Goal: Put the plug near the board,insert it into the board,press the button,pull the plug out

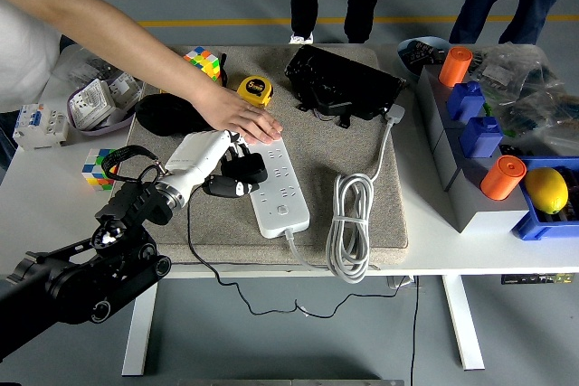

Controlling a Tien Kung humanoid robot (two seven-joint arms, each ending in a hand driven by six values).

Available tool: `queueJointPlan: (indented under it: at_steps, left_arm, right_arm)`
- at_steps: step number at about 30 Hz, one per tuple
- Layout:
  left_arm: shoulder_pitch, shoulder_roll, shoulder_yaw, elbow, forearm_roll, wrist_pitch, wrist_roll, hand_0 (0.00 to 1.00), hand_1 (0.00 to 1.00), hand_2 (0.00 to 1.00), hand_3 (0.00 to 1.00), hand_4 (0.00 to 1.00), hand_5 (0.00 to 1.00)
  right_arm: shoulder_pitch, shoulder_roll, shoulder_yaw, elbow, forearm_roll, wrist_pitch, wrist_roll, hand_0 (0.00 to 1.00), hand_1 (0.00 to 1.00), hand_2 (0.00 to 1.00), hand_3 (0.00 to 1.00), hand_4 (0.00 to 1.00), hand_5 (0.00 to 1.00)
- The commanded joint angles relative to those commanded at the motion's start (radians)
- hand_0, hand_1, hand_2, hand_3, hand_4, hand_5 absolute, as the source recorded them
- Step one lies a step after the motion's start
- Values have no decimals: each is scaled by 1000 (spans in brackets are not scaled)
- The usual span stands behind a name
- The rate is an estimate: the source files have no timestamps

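A white power strip [280, 183] lies lengthwise on the beige mat [362, 160], with its button near the front end. My left hand [228, 172], white with black fingertips, is shut on a black plug [244, 169] right at the strip's left edge. The plug's black cord [192, 246] trails down over the table's front edge. A person's hand [242, 119] presses flat on the strip's far end. My right arm is out of view.
A coiled white cable [348, 228] lies right of the strip. Behind are a yellow tape measure [255, 90], a Rubik's cube [204, 61] and a black device [344, 83]. A second cube [98, 167] sits left of the mat. Grey bins with orange and blue parts [479, 124] stand at the right.
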Motion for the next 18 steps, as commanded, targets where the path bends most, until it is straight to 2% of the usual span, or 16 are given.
queueJointPlan:
  at_steps: [9,18]
  left_arm:
    - [4,2,-7,-1,-30,43,-65,220,366,387,497,814,127]
    - [21,20,-75,-30,-20,43,-84,220,362,383,497,811,116]
  right_arm:
    - [1,1,2,1,0,0,0,606,638,643,550,954,423]
    - [-1,2,-2,1,0,1,-1,607,638,641,550,951,423]
